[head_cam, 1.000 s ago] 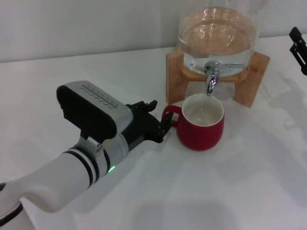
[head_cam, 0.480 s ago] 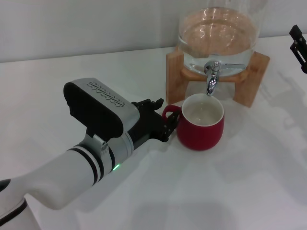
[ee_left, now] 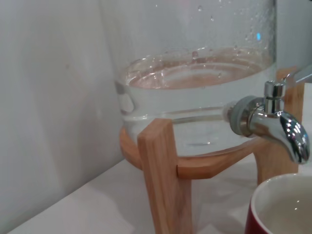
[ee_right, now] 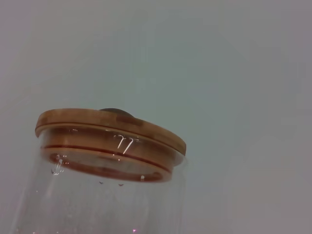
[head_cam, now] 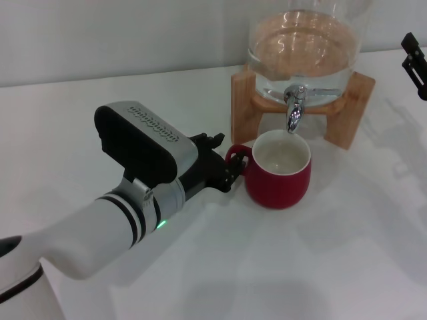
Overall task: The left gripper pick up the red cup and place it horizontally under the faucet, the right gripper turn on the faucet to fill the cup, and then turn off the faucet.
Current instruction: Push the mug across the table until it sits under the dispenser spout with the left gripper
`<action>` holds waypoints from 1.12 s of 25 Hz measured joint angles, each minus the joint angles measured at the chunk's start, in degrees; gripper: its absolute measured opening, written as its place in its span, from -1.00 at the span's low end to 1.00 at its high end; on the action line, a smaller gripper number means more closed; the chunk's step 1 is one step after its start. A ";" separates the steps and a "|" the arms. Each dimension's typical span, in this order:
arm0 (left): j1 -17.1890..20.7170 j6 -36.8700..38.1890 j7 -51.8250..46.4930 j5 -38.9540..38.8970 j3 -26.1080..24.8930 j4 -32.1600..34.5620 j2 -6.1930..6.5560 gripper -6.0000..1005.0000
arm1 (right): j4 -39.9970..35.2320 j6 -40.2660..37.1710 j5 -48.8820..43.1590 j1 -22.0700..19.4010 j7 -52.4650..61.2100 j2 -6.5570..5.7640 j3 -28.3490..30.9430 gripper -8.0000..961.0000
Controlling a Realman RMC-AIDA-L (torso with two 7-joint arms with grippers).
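Observation:
The red cup [head_cam: 277, 179] stands upright on the white table, its white inside right under the chrome faucet [head_cam: 294, 111] of the glass jar dispenser [head_cam: 303, 50]. My left gripper [head_cam: 224, 159] is at the cup's small handle, with one black finger on each side of it and the fingers spread apart. The left wrist view shows the faucet [ee_left: 275, 126] close up, with the cup's rim [ee_left: 280, 195] below it. My right gripper [head_cam: 415, 65] shows only in part at the right edge, clear of the faucet.
The dispenser rests on a wooden stand [head_cam: 243, 107] whose legs flank the cup. The jar's wooden lid [ee_right: 109, 129] shows in the right wrist view. A pale wall runs behind the table [head_cam: 320, 267].
My left arm has barely moved, keeping its fingers at the cup's handle. The cup has hardly moved. The right gripper has stayed put.

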 joint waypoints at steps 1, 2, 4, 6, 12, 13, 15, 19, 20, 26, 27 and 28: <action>-0.15 0.17 0.03 0.00 -0.06 0.07 0.00 -0.10 | -0.02 0.00 0.00 0.00 -0.01 0.00 0.00 0.29; -0.42 0.28 0.04 0.00 -0.11 0.27 0.00 -0.10 | -0.04 0.01 0.01 -0.01 -0.01 0.00 0.00 0.29; -1.02 0.32 0.02 -0.02 -0.19 0.80 0.00 -0.10 | -0.09 0.05 0.03 -0.03 -0.02 0.00 0.00 0.29; -1.75 0.32 -0.10 -0.19 -0.27 1.44 0.00 -0.10 | -0.14 0.14 0.03 -0.07 -0.02 0.01 0.00 0.29; -1.96 0.51 -0.03 -0.28 0.02 1.32 0.00 -0.10 | -0.24 0.26 0.01 -0.30 -0.02 0.07 -0.02 0.29; -1.78 0.69 0.03 -0.23 0.10 1.01 -0.01 -0.10 | -0.28 0.27 0.01 -0.34 -0.01 0.08 -0.01 0.29; -1.09 1.01 0.10 0.08 0.16 0.40 -0.01 -0.10 | -0.40 0.27 0.03 -0.42 -0.02 0.08 0.01 0.29; 1.17 1.17 0.15 0.27 0.18 -1.00 0.02 -0.10 | -0.45 0.14 0.04 -0.47 -0.02 0.09 0.01 0.29; 1.80 1.17 0.18 0.54 0.19 -1.44 0.02 -0.10 | -0.45 0.08 0.07 -0.47 -0.02 0.09 0.00 0.29; 7.97 1.64 0.32 5.11 -0.18 -5.24 -0.01 -0.10 | -0.45 0.08 0.15 -0.40 -0.02 0.09 0.00 0.29; 8.68 1.65 0.32 5.56 -0.19 -5.86 -0.02 -0.10 | -0.44 0.07 0.13 -0.40 -0.02 0.08 0.00 0.29; 9.14 1.66 0.33 5.71 -0.18 -6.14 -0.02 -0.10 | -0.43 0.07 0.12 -0.40 -0.02 0.06 0.00 0.29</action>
